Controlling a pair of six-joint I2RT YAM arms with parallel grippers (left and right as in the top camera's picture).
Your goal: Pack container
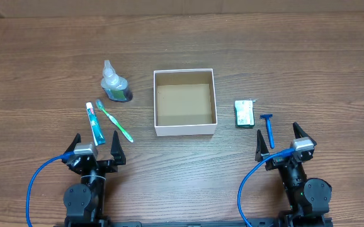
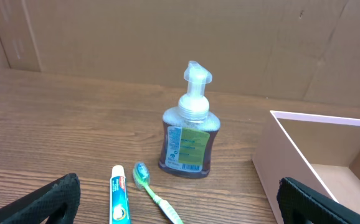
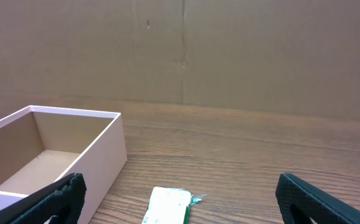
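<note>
blue-and-white toothpaste [image 1: 94, 123] lies just ahead of my left gripper [image 1: 96, 141], its long axis running away from me, in line with the wide-open jaws. my right gripper [image 1: 277, 132], equally wide open, has the razor [image 1: 269, 129] just ahead. farther out, the container [image 1: 184, 130] sits empty, midway between both arms.

Both arms crouch low and well apart, the left gripper [image 1: 97, 140] and right gripper [image 1: 277, 130] each with jaws spread wide, gripping nothing (both pointing forward). The elbows look folded back, though the frame crops them.
</note>
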